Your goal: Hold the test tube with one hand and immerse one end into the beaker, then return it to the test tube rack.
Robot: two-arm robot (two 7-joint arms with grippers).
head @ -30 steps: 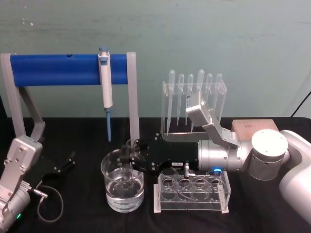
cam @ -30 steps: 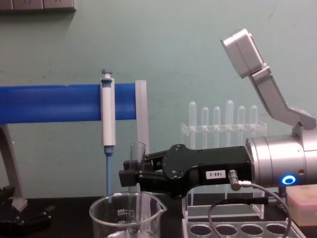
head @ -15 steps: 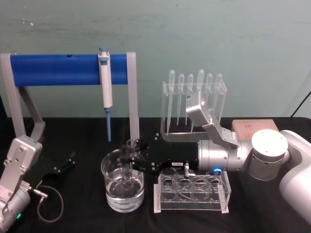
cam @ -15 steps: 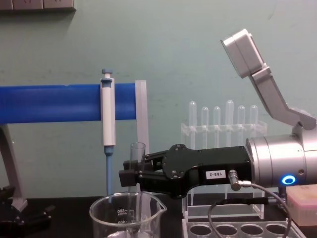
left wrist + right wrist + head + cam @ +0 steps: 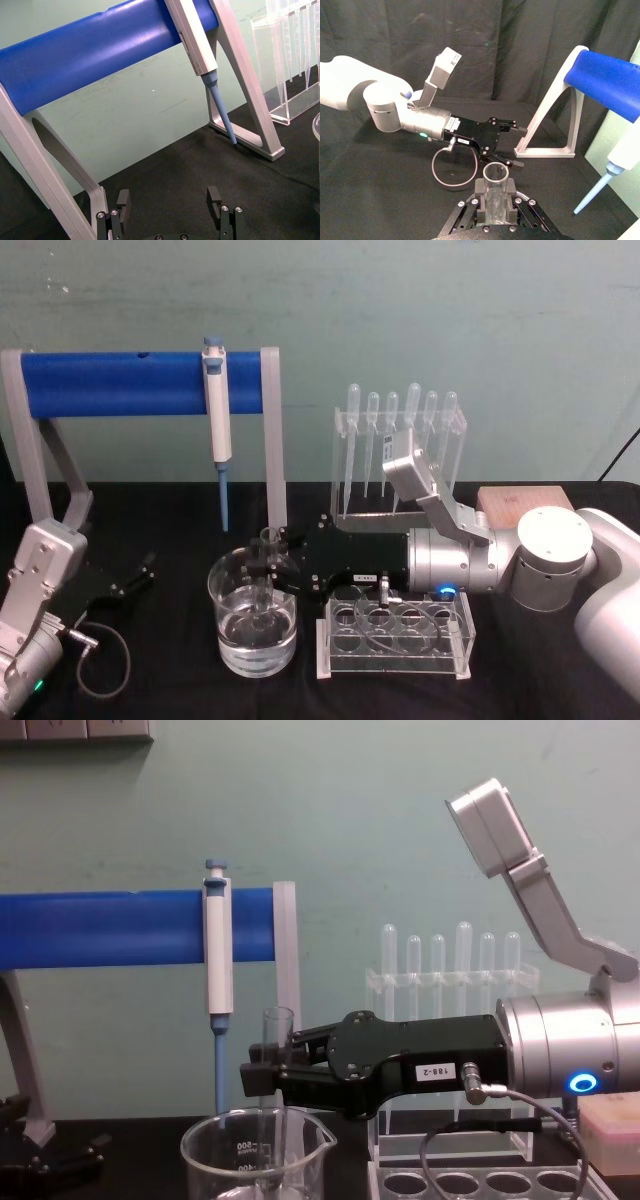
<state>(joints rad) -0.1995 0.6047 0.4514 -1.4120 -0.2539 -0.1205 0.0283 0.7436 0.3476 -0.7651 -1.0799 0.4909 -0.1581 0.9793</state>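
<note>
The test tube (image 5: 277,1023) stands upright in the beaker (image 5: 215,1160), my right gripper (image 5: 265,1075) clamped just below its rim so the round end dips in, rack (image 5: 395,655) at three o'clock; left gripper (image 5: 128,578) idles wide-fingered at nine.

Directly over the beaker (image 5: 226,638) the way is blocked by the right gripper (image 5: 268,566), jaws clamped on the upright test tube (image 5: 277,1023), and its arm bars the beaker's right side above the test tube rack (image 5: 330,655) standing just beside the beaker. Behind the beaker hang the pipettor (image 5: 217,410) tip and a grey post of the blue stand (image 5: 120,383), with the pipette holder (image 5: 339,465) behind and to the right. Bare black bench (image 5: 170,680) lies open in front of the beaker and on its left, as far as the open-jawed left gripper (image 5: 145,572) and its cable loop (image 5: 127,652).
</note>
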